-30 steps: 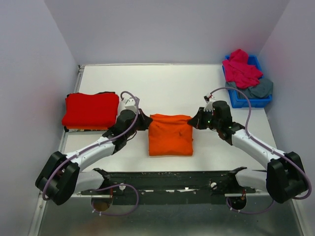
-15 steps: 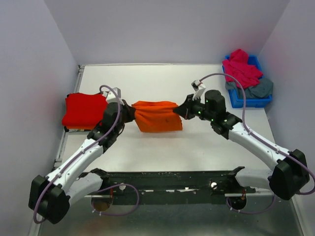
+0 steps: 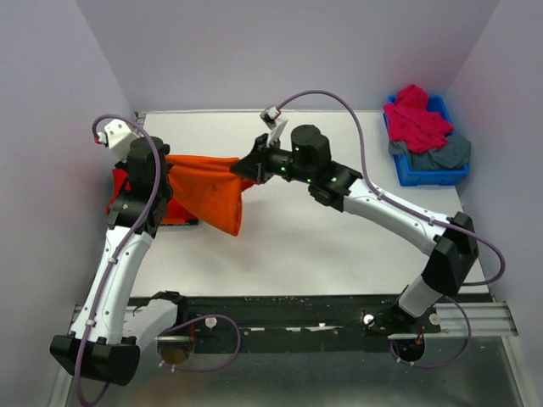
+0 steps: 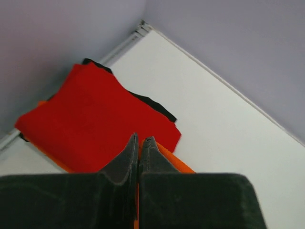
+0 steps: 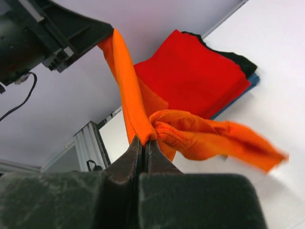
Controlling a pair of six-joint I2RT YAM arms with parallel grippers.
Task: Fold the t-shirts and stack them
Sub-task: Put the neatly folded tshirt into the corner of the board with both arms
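While it hangs stretched between both arms, the orange shirt sags in the air above the left side of the desk, partly over the folded red shirt. The left gripper is clenched on its left end, and the right gripper is clenched on its right end. At the far right, a pink shirt and a grey shirt lie heaped in the bin.

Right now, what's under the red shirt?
A black layer and a blue edge peek out beneath the red shirt; the rest is covered.
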